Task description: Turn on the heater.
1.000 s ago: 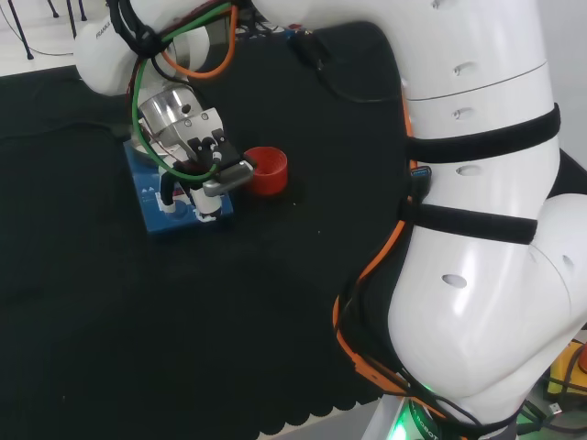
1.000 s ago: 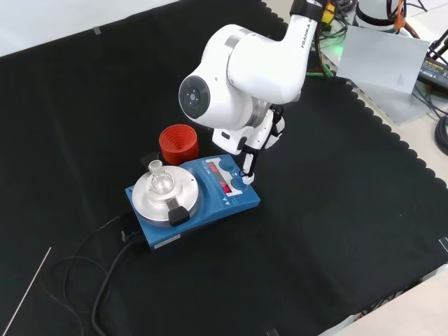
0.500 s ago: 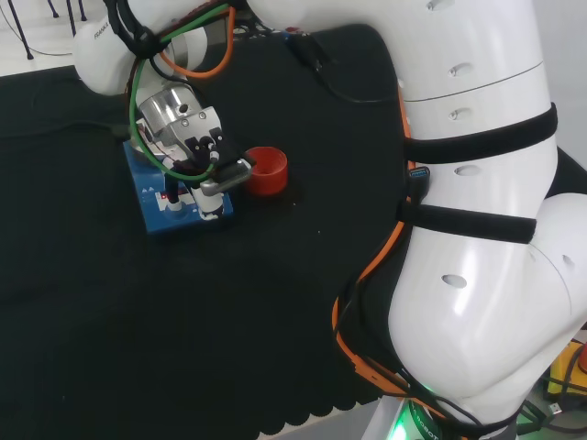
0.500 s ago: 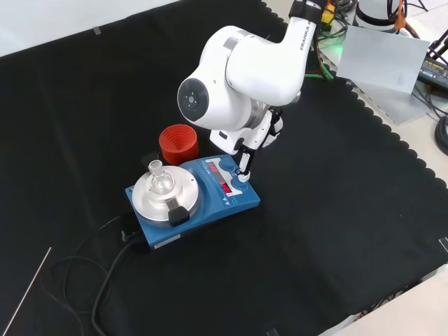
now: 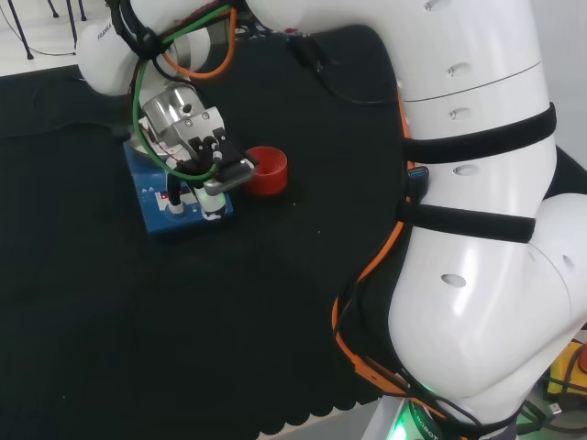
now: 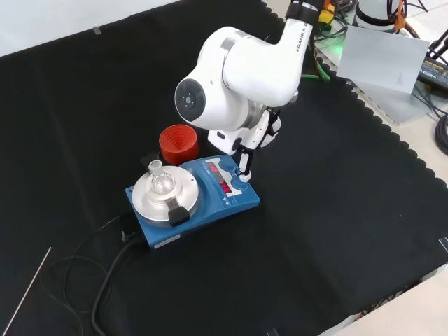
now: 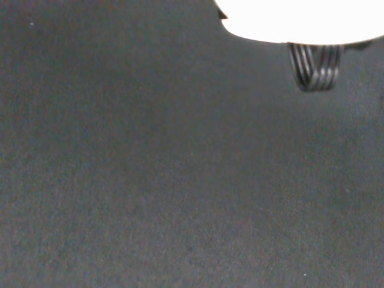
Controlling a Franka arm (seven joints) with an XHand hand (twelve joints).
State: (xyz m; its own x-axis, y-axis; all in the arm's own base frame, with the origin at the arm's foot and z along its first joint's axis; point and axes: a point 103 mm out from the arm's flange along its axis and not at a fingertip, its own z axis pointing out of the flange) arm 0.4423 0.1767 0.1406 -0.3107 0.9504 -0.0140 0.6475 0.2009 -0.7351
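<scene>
The heater (image 6: 192, 198) is a blue box with a round silver plate and a front panel with red displays and a blue knob (image 6: 239, 187). A small clear flask (image 6: 161, 182) stands on the plate. In the front view the hand (image 6: 253, 140) hangs under the arm's white link, and a straight finger (image 6: 243, 166) points down with its tip at the panel just above the knob. In the head view the hand (image 5: 194, 147) covers much of the heater (image 5: 151, 197), its fingertips (image 5: 213, 203) down on the panel's near corner. The wrist view has a blurred white part of the hand (image 7: 300, 18) over black cloth.
A red ribbed ring stand (image 6: 178, 143) sits just behind the heater in the front view, close to the hand (image 5: 267, 170). A black power cord (image 6: 105, 280) trails from the heater toward the cloth's front left. A grey metal sheet (image 6: 388, 59) lies at the far right.
The hand and the arm's link have shifted slightly to the left in the front view. The fingertip has hardly moved from the panel just above the knob.
</scene>
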